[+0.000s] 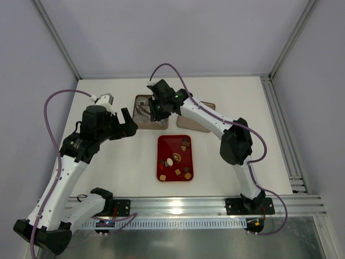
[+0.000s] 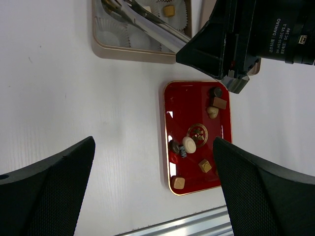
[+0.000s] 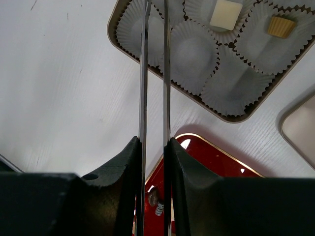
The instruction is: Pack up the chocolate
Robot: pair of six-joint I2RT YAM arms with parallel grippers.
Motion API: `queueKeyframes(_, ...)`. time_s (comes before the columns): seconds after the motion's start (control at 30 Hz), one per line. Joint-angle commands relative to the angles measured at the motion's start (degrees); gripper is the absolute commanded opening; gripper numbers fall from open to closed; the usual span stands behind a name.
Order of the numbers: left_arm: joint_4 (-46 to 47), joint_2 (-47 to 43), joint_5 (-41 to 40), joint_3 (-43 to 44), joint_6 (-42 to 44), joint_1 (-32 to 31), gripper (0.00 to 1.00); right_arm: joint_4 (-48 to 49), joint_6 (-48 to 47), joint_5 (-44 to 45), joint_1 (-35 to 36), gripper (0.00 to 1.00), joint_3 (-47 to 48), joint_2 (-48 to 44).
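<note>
The chocolate lies loose in the red tray (image 1: 173, 147): several small brown, tan and cream pieces, among them a cream round one (image 2: 189, 144) and a tan cube (image 2: 178, 182). Two pieces, a cream square (image 3: 226, 14) and a tan one (image 3: 281, 26), sit in paper cups in the gold box (image 1: 141, 100). My right gripper (image 1: 158, 108) (image 3: 153, 145) is shut on metal tongs (image 3: 143, 73). The tongs' tips (image 2: 112, 6) reach over the box's cups; I cannot see anything between them. My left gripper (image 1: 128, 124) (image 2: 153, 191) is open and empty, above the table left of the tray.
A beige lid (image 1: 204, 123) lies right of the box, partly under the right arm. The right arm (image 2: 256, 29) hangs over the gold box. An aluminium rail (image 2: 197, 223) runs along the near edge. The box holds several empty white cups (image 3: 193, 54).
</note>
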Motion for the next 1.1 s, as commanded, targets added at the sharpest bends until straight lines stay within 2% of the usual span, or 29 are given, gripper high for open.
queueKeyframes(0.0,0.01,-0.37,-0.54,2.04,0.59,-0.11,1.00,1.67,-0.71,-0.18,-0.21,0.30,3.26,-0.35)
queueKeyframes(0.3,0.10,-0.19,-0.45,2.12,0.59,-0.20,1.00,1.32,-1.06,0.34,-0.21,0.37,3.79,0.18)
queueKeyframes(0.63,0.01,0.07,-0.28,2.39,0.41,-0.11,1.00,0.44,-1.50,0.96,-0.30,0.38,5.02,0.01)
queueKeyframes(0.9,0.28,0.16,-0.19,2.57,0.06,-0.11,1.00,-0.09,-2.12,2.37,-0.56,0.38,4.85,-3.24)
queueKeyframes(1.07,0.54,0.25,-0.19,2.57,-0.29,-0.20,1.00,-0.26,-2.29,2.89,-0.65,0.38,1.79,-8.42)
